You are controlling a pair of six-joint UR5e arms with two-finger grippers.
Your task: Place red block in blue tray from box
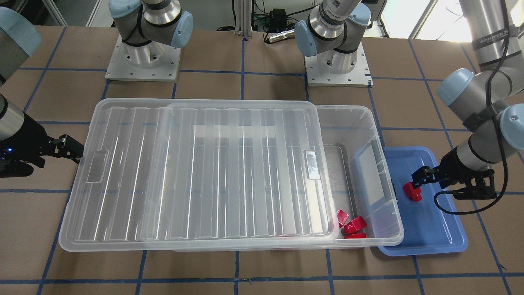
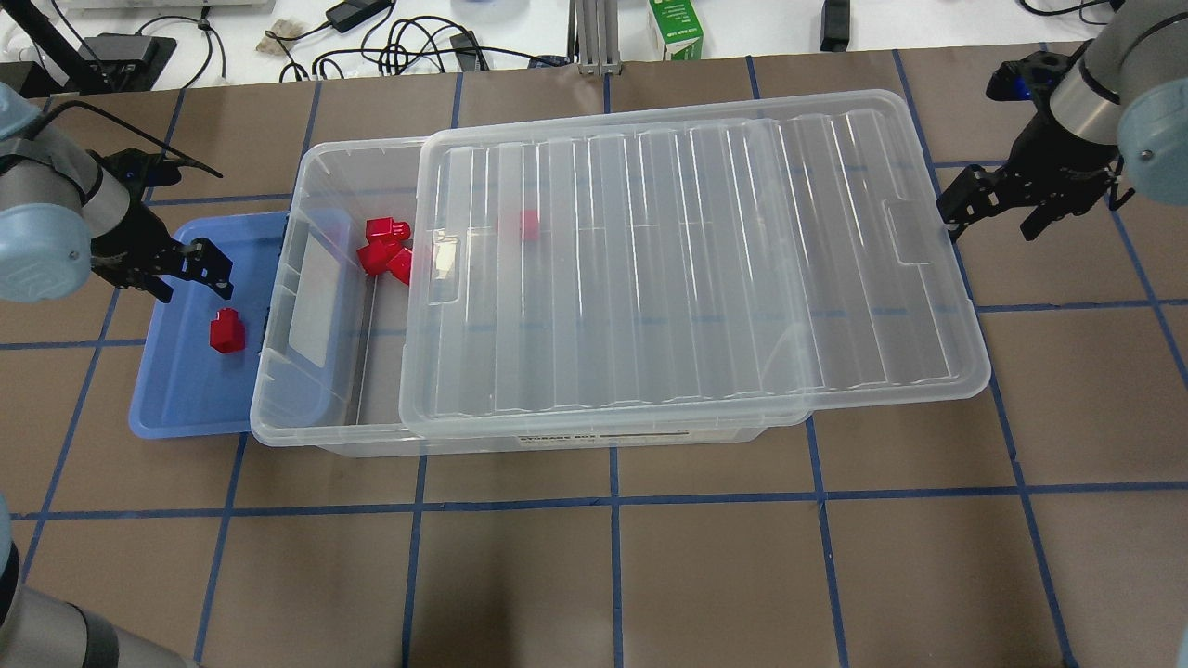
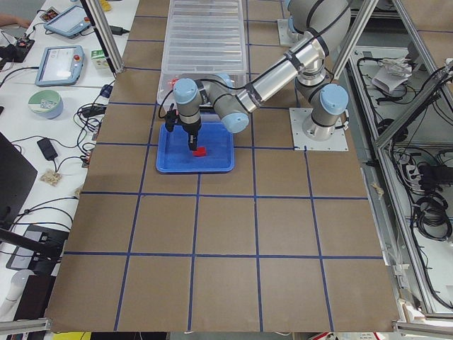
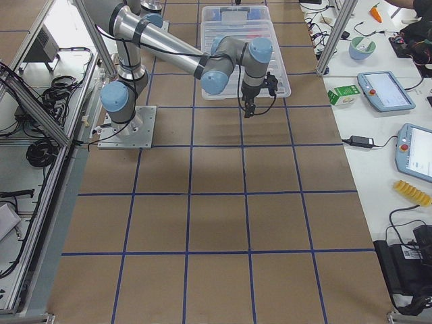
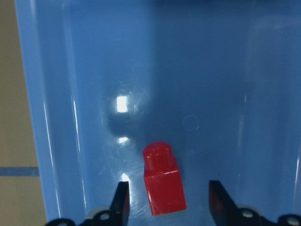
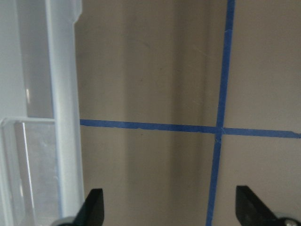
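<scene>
A red block lies on the floor of the blue tray, beside the box's open end. My left gripper hangs open just above it; in the left wrist view the red block lies between the spread fingers with a gap on each side. The box holds several more red blocks in its uncovered end. Its lid is slid toward my right side. My right gripper is open and empty by the lid's far edge.
One more red block shows through the lid. A green carton and cables lie beyond the table's far edge. The arm bases stand behind the box. The tabletop is brown with blue tape lines.
</scene>
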